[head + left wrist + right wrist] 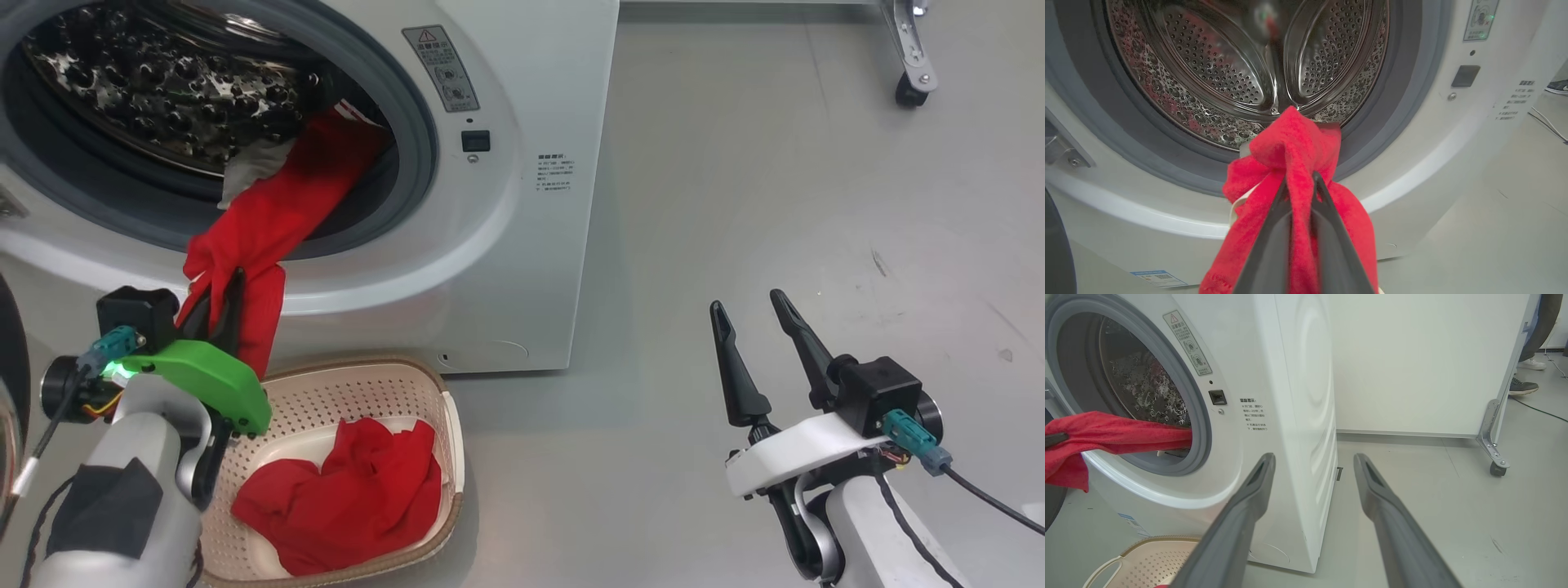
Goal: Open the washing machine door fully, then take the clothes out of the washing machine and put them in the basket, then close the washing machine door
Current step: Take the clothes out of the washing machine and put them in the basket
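While the right hand (746,302) hangs at four o'clock, fingers spread wide and holding nothing, the action is all down at seven. The basket (447,425) sits on the floor (694,204) just under the machine (522,245), one red garment (351,490) already in it. Above its eleven o'clock corner the left hand (222,298) is pinched tight on a second red piece (277,204), which runs up over the grey ring (412,122) into the drum (163,82). Here's the danger: its tail is inside, so a short or low pull could snag it on that ring, or spill it onto the floor beside the basket. And watch the white cloth (253,167) lying against it at the lip; it may tumble out and miss.
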Available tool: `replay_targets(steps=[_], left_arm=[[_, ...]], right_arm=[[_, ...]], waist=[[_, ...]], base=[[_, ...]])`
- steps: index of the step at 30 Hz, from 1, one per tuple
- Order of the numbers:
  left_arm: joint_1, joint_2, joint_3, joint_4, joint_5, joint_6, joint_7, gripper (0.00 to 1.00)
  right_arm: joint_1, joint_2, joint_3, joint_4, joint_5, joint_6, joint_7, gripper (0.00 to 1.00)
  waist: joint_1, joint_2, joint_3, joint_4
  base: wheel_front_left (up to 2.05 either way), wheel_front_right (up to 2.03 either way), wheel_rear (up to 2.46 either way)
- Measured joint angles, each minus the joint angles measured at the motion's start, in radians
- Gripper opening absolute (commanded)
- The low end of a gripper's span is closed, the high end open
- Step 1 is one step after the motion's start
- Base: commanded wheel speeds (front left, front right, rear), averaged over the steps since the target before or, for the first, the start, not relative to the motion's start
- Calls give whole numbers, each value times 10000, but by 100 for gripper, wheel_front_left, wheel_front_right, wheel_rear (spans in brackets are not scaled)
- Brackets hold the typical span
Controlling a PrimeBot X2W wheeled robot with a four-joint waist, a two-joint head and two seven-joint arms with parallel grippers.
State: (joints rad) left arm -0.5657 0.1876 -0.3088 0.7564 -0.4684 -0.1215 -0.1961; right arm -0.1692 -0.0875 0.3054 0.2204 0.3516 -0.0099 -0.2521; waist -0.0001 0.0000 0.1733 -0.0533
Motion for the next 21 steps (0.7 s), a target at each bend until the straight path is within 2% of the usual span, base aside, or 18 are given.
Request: replay_targets(steps=[13, 21], left_arm=[[986, 136, -29, -679, 226, 0, -341, 0], [1175, 198, 165, -1590, 297, 13, -464, 0]], right_arm=[[332, 13, -98, -31, 12, 98, 0, 100], [352, 38, -104, -44, 12, 190, 0, 100]], waist=[[0, 0, -536, 259], [0, 0, -616, 297]], base=[[0, 0, 0], [0, 0, 0]])
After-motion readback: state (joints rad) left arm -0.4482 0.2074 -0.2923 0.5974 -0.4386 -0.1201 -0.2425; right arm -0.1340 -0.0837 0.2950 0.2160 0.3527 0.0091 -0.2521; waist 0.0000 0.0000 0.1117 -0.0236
